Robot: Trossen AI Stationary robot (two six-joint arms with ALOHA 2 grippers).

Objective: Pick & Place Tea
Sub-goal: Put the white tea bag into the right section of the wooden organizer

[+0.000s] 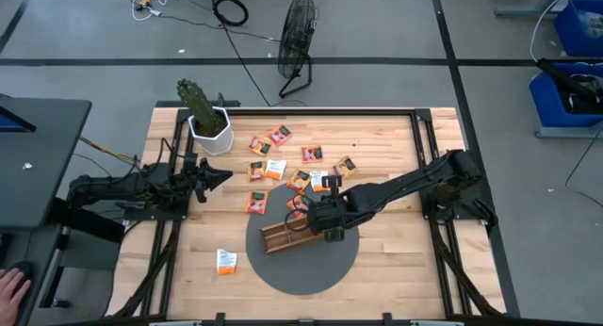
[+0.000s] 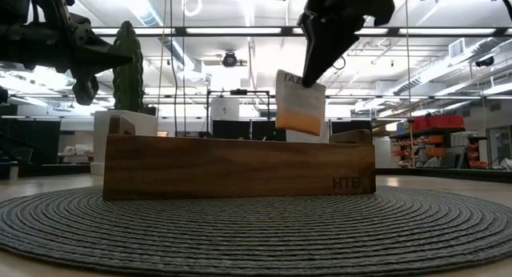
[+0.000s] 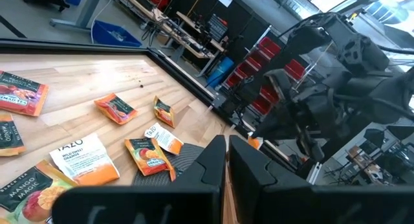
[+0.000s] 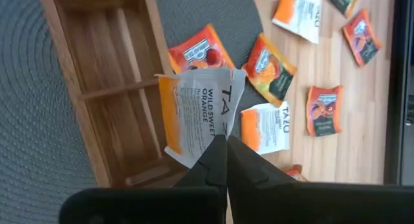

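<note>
Tray: a brown wooden tray [image 1: 287, 235] lies on a round gray mat [image 1: 303, 265] near the middle of the table [image 1: 396, 260]. Walls split it into boxes.
In the tray: the boxes seen from the right wrist look bare [image 4: 113, 88]. No bag lies in them there.
Right gripper: it hangs over the tray's 3 o'clock end [image 1: 325, 218]. Its fingers are pressed on one bag.
Held bag: a white and orange tea bag [image 4: 197, 114] is pinched by its edge. It hangs in the air just above the tray [image 2: 300, 101] and does not touch the wood.
Other tea: most bags lie on the bare wood at 12 o'clock from the tray [image 1: 278, 161]. Some sit just beside the mat's edge. One bag [image 1: 226, 260] lies alone at 9 o'clock from the mat.
Left gripper: it waits near the table's 9 o'clock side [image 1: 219, 175], well apart from the tray. Its fingers are pressed together and hold nothing.
Pot: a white pot [image 1: 211, 133] holds a green cactus [image 1: 196, 100]. It stands at 10 o'clock on the table, just beside the left gripper.
</note>
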